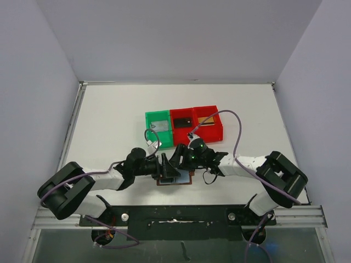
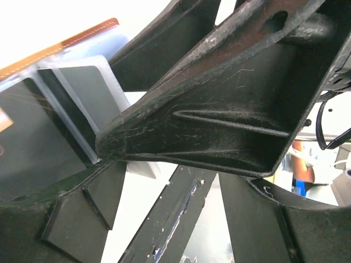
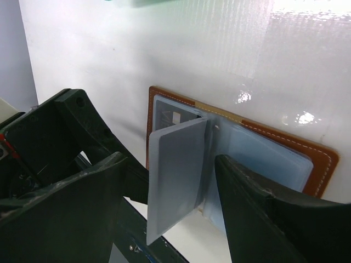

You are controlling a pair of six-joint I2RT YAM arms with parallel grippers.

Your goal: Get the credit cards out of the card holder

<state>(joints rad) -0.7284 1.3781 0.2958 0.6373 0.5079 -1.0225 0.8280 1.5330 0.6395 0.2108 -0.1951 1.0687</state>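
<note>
Card holder lies open and flat on the white worktop, close to the middle of its near edge, its brown leather rim framing pale blue-grey sleeves. A pale grey plastic sleeve stands tilted up from the fold, and a dark card sits in a clear sleeve just beside it. The right gripper has its jaws released, spread to either side of the raised sleeve; whether they touch its edges cannot be told. The left gripper hangs over the holder's left half, just beside the right one, and whether its jaws are released or clenched cannot be told. Beyond the holder, toward the worktop's centre, three bins stand touching in a row. A green bin holds a silver-grey card, a red bin a black card, and a second red bin a gold card.
</note>
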